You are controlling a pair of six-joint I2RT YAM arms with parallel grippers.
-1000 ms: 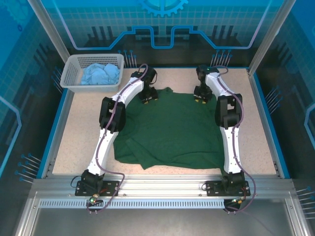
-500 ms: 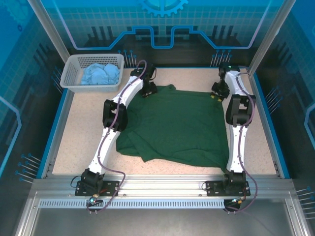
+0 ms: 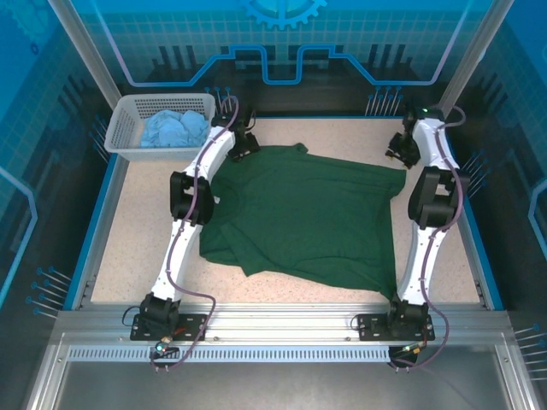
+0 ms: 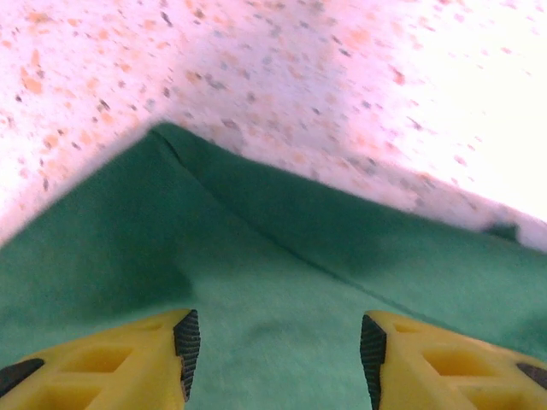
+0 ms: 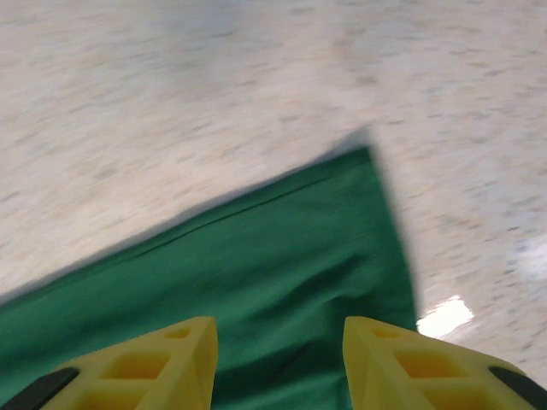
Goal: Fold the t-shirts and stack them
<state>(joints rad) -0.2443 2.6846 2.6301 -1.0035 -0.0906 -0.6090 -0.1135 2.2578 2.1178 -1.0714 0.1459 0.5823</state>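
Both the left end effector (image 4: 278,342) and right end effector (image 5: 278,350) hang spread over far corners of the dark green t-shirt (image 3: 308,213) lying on the counter (image 3: 145,239). Flattening its rumpled near-left edge first should square the fold.

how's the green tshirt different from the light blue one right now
The dark green t-shirt lies on the table; the light blue t-shirt sits in the white basket. The green one is spread out nearly flat, while the blue one is bunched in a heap. Both are plain cloth, neither folded yet.
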